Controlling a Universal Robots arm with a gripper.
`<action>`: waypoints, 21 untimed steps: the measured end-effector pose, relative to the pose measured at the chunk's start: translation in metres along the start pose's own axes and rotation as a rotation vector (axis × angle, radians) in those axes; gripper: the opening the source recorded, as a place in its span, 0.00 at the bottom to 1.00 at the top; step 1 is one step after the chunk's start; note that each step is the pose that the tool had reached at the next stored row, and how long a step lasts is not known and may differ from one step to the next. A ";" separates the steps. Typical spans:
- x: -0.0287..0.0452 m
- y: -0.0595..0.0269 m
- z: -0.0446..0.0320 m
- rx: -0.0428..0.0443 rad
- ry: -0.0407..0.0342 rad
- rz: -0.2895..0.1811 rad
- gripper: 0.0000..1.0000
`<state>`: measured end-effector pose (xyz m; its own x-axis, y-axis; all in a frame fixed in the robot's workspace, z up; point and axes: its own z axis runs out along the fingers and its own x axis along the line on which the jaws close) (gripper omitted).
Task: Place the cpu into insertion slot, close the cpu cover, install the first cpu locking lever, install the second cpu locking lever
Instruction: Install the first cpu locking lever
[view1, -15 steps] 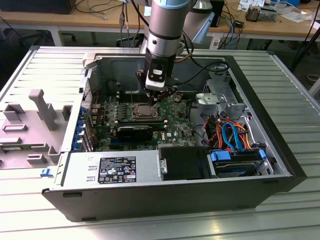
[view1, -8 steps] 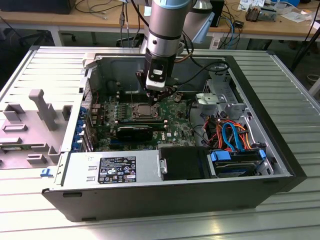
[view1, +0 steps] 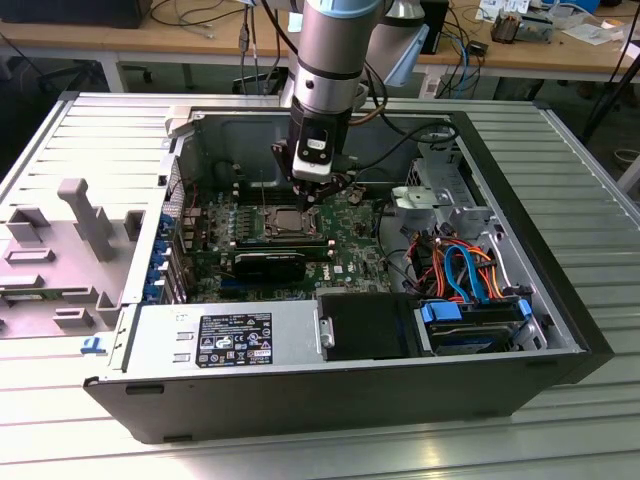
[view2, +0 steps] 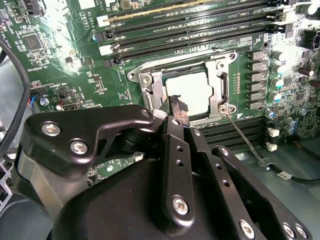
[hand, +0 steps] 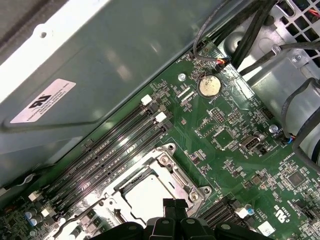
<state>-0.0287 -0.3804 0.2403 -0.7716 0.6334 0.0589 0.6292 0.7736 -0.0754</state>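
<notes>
The cpu (view2: 192, 92), a silvery square, lies flat in the insertion slot (view2: 136, 75) on the green motherboard. The grey cpu cover (view2: 223, 85) lies down around it, its window framing the chip. A thin wire locking lever (view2: 243, 137) sticks out from one corner of the socket, away from the board. My gripper (view2: 178, 109) hangs just above the socket's edge, shut, with nothing held. In the first wrist view the gripper (hand: 174, 206) sits beside the cpu (hand: 147, 197). In the exterior view the gripper (view1: 322, 188) is right over the cpu (view1: 288, 222).
Long black memory slots (view2: 190, 30) run along one side of the socket. The metal case wall (hand: 100, 65) rises close behind them. A power supply (view1: 220, 340), a drive bay (view1: 470, 325) and coloured cables (view1: 460, 265) fill the case's front and the exterior view's right.
</notes>
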 end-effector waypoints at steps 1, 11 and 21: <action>0.0000 0.0000 0.0000 0.0000 -0.0001 -0.001 0.11; 0.0000 0.0000 0.0000 0.0008 -0.0010 -0.014 0.11; 0.0000 0.0000 0.0000 0.0014 -0.0019 -0.025 0.11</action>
<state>-0.0287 -0.3804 0.2403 -0.7871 0.6141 0.0589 0.6099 0.7889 -0.0753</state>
